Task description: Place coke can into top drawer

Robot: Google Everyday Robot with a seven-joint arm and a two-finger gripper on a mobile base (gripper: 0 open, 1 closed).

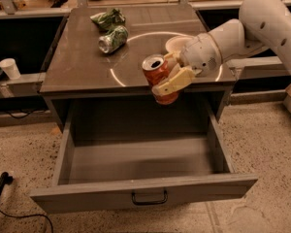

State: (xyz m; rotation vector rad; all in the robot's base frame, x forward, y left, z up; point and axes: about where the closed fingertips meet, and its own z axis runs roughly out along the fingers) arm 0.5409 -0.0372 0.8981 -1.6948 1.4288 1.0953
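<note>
The coke can (157, 76), red-orange with a silver top, is held upright in my gripper (166, 81), whose tan fingers (173, 81) are shut on its sides. The can hangs at the cabinet's front edge, above the back of the open top drawer (140, 166). The drawer is pulled far out; its grey inside looks bare, and its flat front carries a dark bail handle (149, 198). My white arm (242, 33) reaches in from the right over the cabinet top.
On the brown cabinet top (77, 62) lie a green and silver can (112, 39) on its side and a green foil bag (107, 18) behind it. A white cup (9, 68) stands on a rail at left. A black cable (2, 188) lies on the speckled floor.
</note>
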